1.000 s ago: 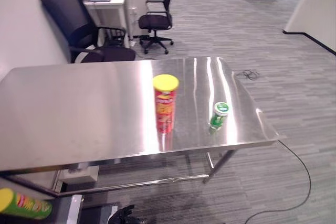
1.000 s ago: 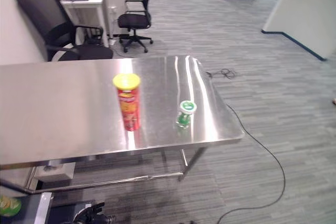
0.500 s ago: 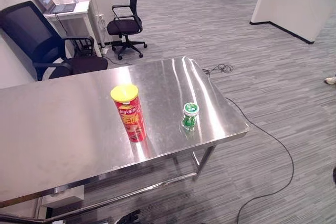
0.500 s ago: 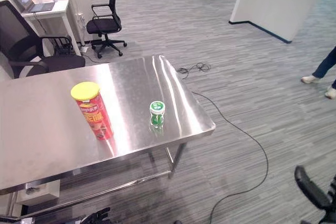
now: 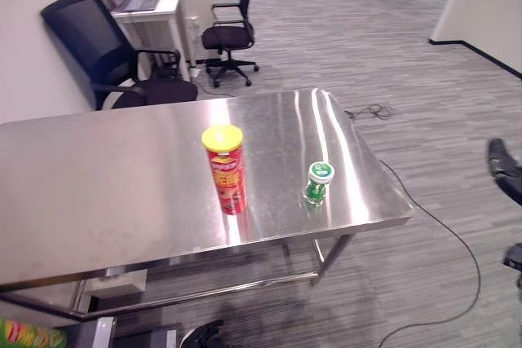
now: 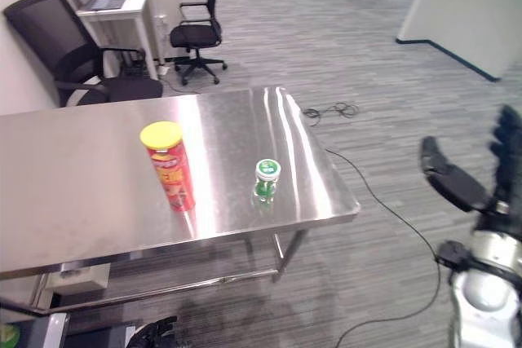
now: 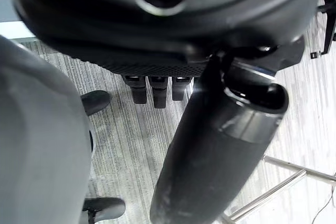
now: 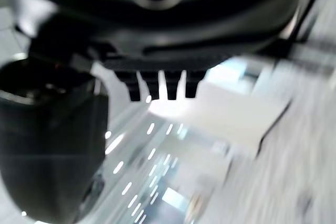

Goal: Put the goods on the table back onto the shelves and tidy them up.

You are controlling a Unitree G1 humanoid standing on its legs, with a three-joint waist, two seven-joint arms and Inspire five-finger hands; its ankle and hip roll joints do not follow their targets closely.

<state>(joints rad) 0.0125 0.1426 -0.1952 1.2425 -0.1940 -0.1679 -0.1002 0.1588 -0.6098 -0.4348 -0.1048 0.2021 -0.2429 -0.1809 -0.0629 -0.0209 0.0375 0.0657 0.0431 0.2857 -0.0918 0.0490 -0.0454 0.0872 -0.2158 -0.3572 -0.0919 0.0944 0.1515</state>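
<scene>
A red crisp tube with a yellow lid (image 5: 229, 169) and a small green jar (image 5: 317, 182) stand apart on the steel bench (image 5: 98, 185); the right hand (image 6: 465, 185), fingers (image 6: 507, 148) spread and holding nothing, hovers beside it.

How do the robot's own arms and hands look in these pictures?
The right hand is dark, almost black, with a thick rounded thumb and slim fingers in a row. It sits on a silver-grey wrist with rounded shells and a dark joint. The left hand is dark too, with a smooth glossy thumb and short blocky fingers.
</scene>
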